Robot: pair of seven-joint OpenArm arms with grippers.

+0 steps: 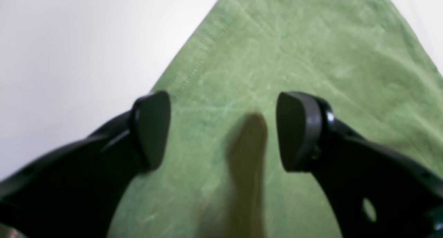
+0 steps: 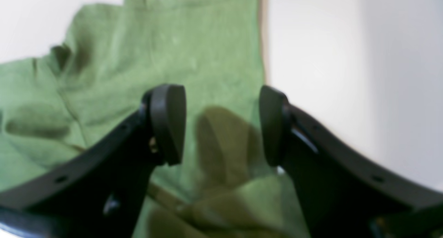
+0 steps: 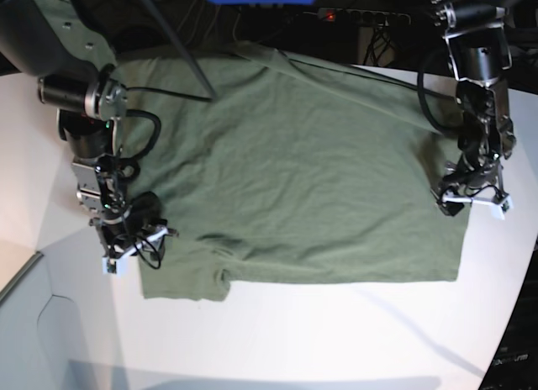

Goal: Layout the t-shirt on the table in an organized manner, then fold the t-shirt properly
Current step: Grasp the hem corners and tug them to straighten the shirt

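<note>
one t-shirt, one table, two tools, left tool, right tool

Bare table wide open below t-shirt; cables crowd far edge.

Base overhead; wrists close, sharing t-shirt.

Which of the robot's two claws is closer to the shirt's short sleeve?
Right. The right gripper is down at the sleeve by the t-shirt's lower corner; the left gripper is over the opposite edge.
</note>
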